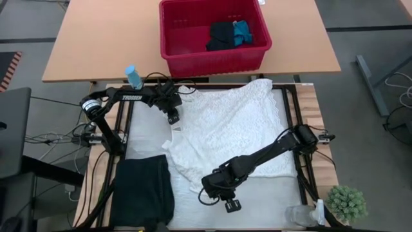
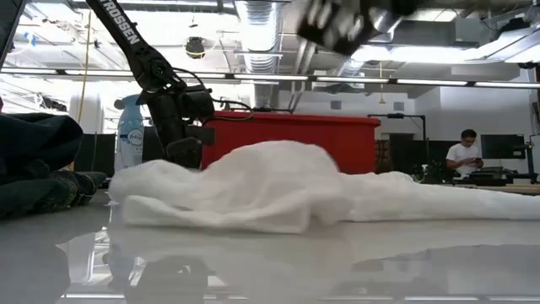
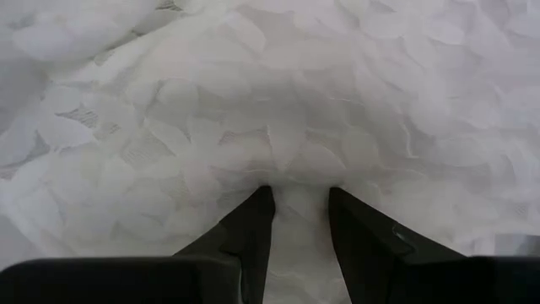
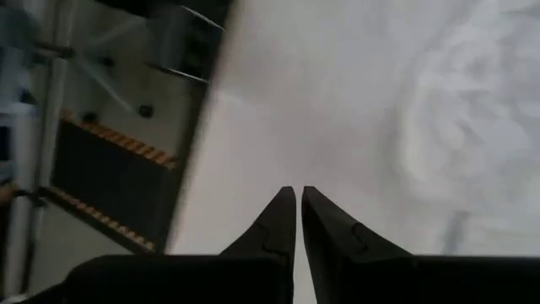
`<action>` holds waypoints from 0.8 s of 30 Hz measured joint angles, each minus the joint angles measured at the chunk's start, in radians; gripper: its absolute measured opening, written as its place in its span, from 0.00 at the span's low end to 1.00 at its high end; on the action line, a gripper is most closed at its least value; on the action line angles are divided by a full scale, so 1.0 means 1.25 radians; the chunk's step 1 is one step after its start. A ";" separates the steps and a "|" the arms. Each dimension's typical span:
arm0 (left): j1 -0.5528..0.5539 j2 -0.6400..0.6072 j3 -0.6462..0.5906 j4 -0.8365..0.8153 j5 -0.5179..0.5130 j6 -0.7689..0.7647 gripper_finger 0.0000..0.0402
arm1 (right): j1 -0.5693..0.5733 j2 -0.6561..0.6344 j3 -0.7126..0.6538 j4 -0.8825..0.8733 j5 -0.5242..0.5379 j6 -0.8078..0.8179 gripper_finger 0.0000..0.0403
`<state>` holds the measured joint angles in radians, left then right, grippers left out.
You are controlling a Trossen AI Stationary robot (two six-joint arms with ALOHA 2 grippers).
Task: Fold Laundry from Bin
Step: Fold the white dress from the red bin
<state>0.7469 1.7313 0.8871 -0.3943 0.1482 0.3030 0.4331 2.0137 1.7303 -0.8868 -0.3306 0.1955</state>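
Your white crinkled garment (image 1: 225, 132) lies spread across the middle of the tabletop (image 1: 270, 200), its long axis running from the far right corner, near the bin (image 1: 212, 35), down toward the near left. The near left edge is already doubled over on itself, as the low view shows.

Your left pincer (image 1: 172, 118) sits at the garment's far left edge. In its wrist view the fingers (image 3: 249, 228) stand partly apart with white cloth lying loose under and beyond them, so nothing is pinched yet.

Your right pincer (image 1: 232, 205) is off the cloth, over bare tabletop just beyond the garment's near edge. Its fingers (image 4: 283, 224) are almost pressed together and hold nothing. The cloth lies away from it toward the far side of the tabletop.

So the right arm is the nearer one for the near hem, and my guess is that the next fold turns on it reaching back to that edge.

A black garment (image 1: 143, 190) lies at the near left. More laundry, black and blue (image 1: 228, 35), waits in the bin.
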 joint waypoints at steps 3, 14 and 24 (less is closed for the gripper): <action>0.000 0.000 0.000 -0.001 -0.001 0.005 0.28 | 0.019 -0.001 0.042 -0.005 -0.006 0.010 0.12; 0.002 -0.155 0.076 -0.208 -0.077 0.013 0.28 | 0.048 0.001 0.076 0.082 0.213 0.034 0.09; -0.013 -0.410 0.068 -0.351 0.053 -0.061 0.28 | -0.007 0.016 0.065 0.255 0.306 0.038 0.11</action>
<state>0.7307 1.2185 0.9716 -0.8328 0.2140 0.2271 0.4249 2.0334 1.8111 -0.5678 0.0515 0.2433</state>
